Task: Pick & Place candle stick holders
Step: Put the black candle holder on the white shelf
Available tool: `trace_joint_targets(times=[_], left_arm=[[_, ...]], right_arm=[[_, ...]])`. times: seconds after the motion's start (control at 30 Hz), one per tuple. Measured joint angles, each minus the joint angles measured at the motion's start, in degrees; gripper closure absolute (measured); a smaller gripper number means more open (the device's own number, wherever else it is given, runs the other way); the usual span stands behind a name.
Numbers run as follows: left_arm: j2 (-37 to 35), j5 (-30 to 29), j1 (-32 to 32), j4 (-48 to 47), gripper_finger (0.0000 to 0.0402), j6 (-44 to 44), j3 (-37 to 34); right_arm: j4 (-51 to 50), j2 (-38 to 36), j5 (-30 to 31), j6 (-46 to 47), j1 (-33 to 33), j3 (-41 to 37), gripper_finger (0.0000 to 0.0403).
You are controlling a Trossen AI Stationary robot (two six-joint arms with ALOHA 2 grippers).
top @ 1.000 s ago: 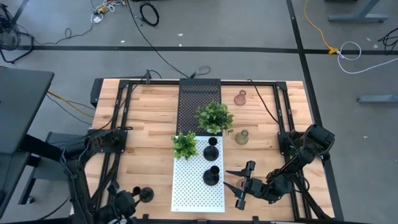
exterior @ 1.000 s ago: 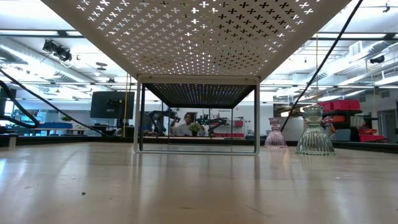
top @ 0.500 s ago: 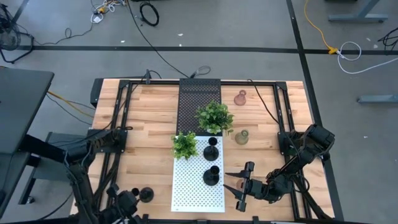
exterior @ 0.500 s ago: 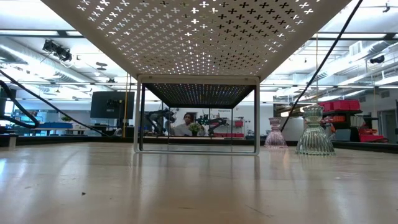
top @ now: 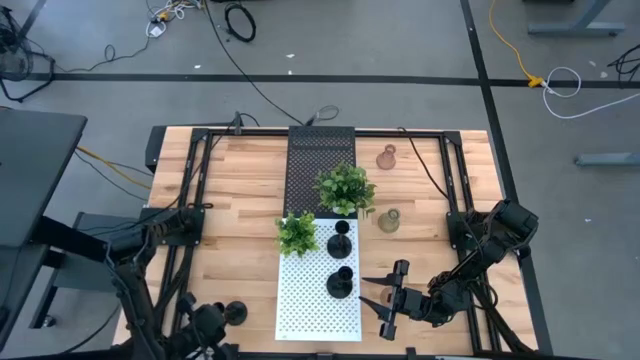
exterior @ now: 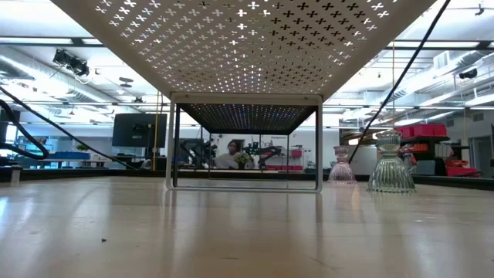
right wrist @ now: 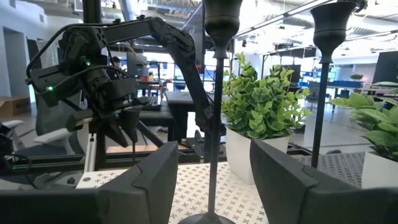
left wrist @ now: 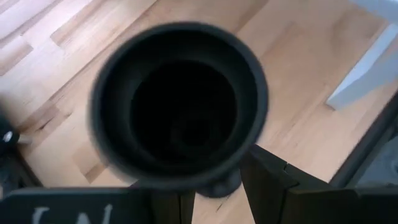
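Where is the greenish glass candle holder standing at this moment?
In the high view, the greenish glass candle holder stands on the wooden table, right of centre, just right of the larger potted plant and nearer the robot than the pink glass holder.

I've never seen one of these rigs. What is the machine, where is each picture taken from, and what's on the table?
It is a robot with two dark arms at a wooden table, each ending in a two-finger gripper. One camera looks straight down, one sits at table-top height, and one rides on each wrist. A black shelf and a white shelf stand mid-table, with two potted plants on them. Two black candle stick holders stand on the white shelf. A pink glass holder and a greenish glass holder stand on the wood. The left gripper, at the near edge, seems to hold a third black holder. The right gripper is open, pointing at the white shelf.
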Motion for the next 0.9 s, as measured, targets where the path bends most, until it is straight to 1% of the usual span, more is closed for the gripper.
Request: trace_joint_targets(times=[0.07,0.1,0.23,0.33,0.4,0.47,0.63,0.67,0.83,0.9], left_arm=[[0.0,2.8,0.5,0.0,0.0282,-0.4,-1.2],[0.0,3.1,0.6,0.0,0.0282,-0.4,-2.2],[0.0,2.7,0.6,0.1,0.0283,-1.3,-7.7],[0.0,3.3,0.5,0.7,0.0284,-2.9,-9.9],[0.0,3.1,0.1,0.8,0.0293,-3.4,-9.9],[0.0,2.3,-0.3,1.0,0.0311,-3.4,-9.3],[0.0,-1.5,-1.5,1.1,0.0380,-3.6,-8.1],[0.0,-2.3,-1.7,1.3,0.0387,-3.7,-7.9],[0.0,-4.6,-2.1,1.4,0.0380,-3.7,-7.6],[0.0,-6.0,-2.1,1.4,0.0385,-3.7,-7.6]], right_arm=[[0.0,0.0,0.0,0.1,0.0,0.0,0.0203],[0.0,0.0,0.0,0.1,0.0,0.0,0.0203],[0.0,0.0,0.0,0.2,0.0,0.0,0.0203],[0.0,0.0,-0.1,0.2,0.0,0.0,0.0203],[0.0,0.0,-0.2,0.2,0.0,0.0,0.0203],[0.0,0.0,-0.3,0.2,0.0,0.0,0.0203],[0.0,0.0,-0.3,0.4,0.0,0.0,0.0203],[0.0,0.0,-0.3,0.4,0.0,0.0,0.0203],[0.0,0.0,0.0,0.4,0.0,0.0,0.0203],[0.0,0.0,0.0,0.4,0.0,0.0,0.0203]])
